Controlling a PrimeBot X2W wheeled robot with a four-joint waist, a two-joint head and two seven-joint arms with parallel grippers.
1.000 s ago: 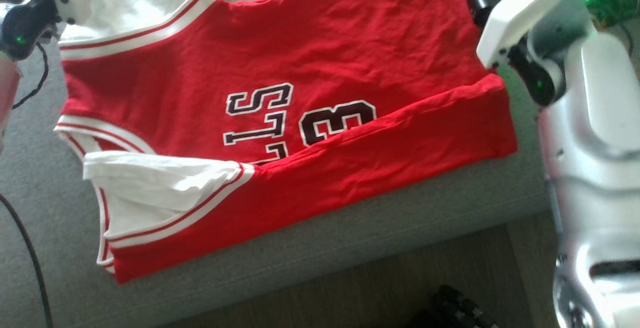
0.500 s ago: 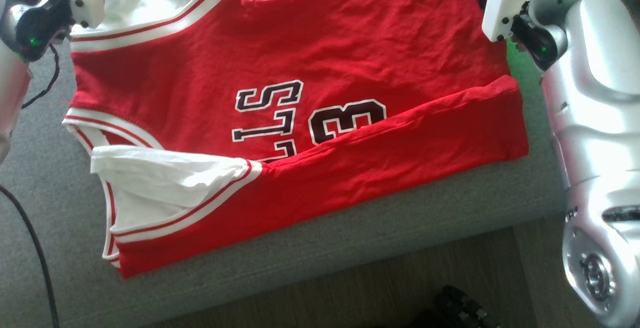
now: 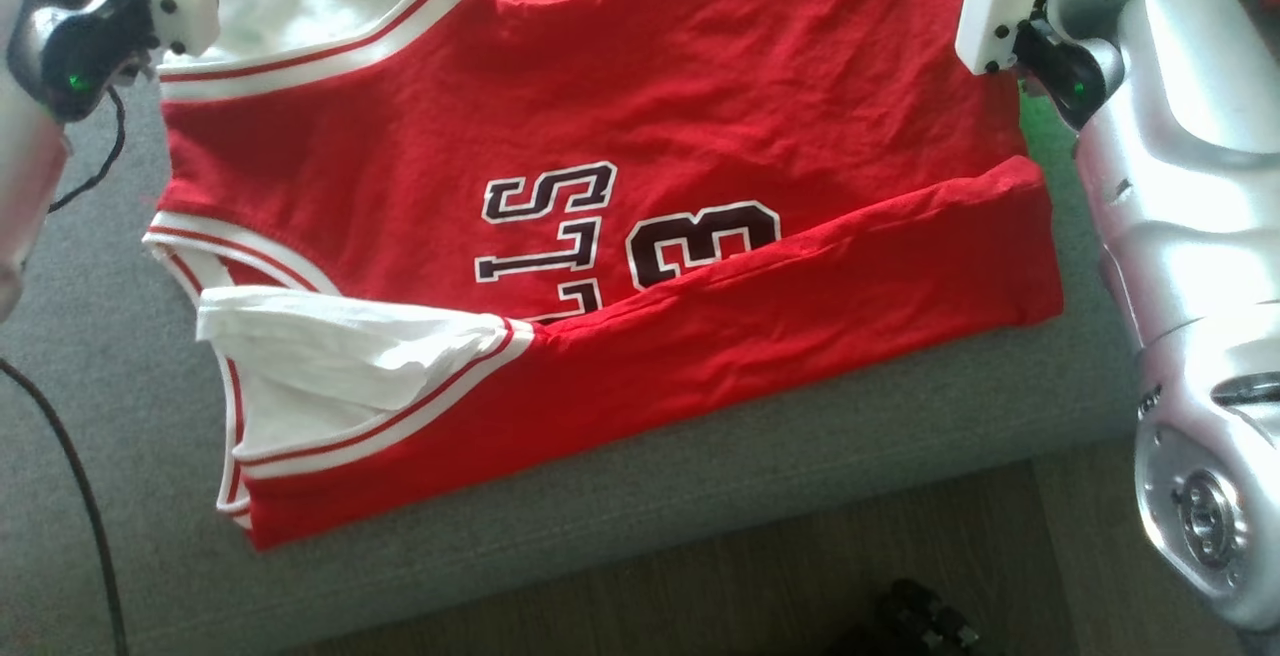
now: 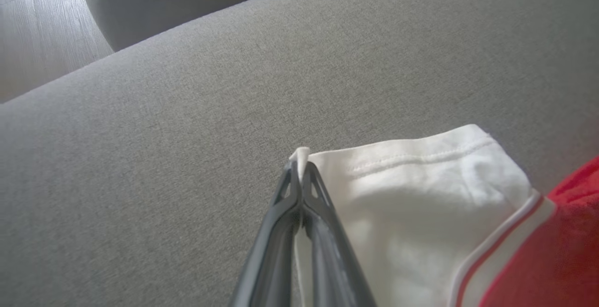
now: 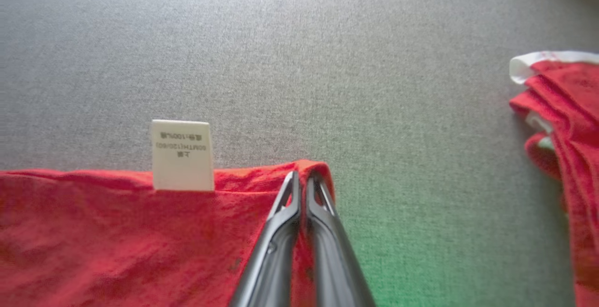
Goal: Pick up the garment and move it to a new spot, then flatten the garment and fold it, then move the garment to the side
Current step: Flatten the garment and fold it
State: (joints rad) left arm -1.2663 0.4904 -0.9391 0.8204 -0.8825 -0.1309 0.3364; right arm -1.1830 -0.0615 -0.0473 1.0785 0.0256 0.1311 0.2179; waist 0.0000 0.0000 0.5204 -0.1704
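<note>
Now that the right gripper (image 5: 302,178) has shut: a second ago its jaws stood wide, and they are now pressed together on the corner of the red hem (image 5: 313,166), with a small hump of cloth caught between the tips
Fingers (image 5: 281,237): lying low along the fabric, tips at the very edge of the cloth
Care label (image 5: 182,155): sticks up from the same hem, just to one side of the pinch
Left gripper (image 4: 299,166): closed as before, nipping the edge of the white sleeve (image 4: 421,194)
Garment (image 3: 600,116): spread on the grey cushion (image 3: 700,496), its near long side already turned up over the lettering, its far edge now held at both ends
Meaning for the task: both far corners look secured, so the second fold can probably start, by lifting the far edge and carrying it towards the near one
Risk: the right pinch takes little cloth and could slip if pulled hard
Right arm (image 3: 1180,186): silver forearm rising along the right of the head view, wrist bent over the garment's far right corner
Left arm (image 3: 70,46): wrist at the upper left, over the white sleeve
Floor (image 3: 700,596): wood, below the cushion's front edge
</note>
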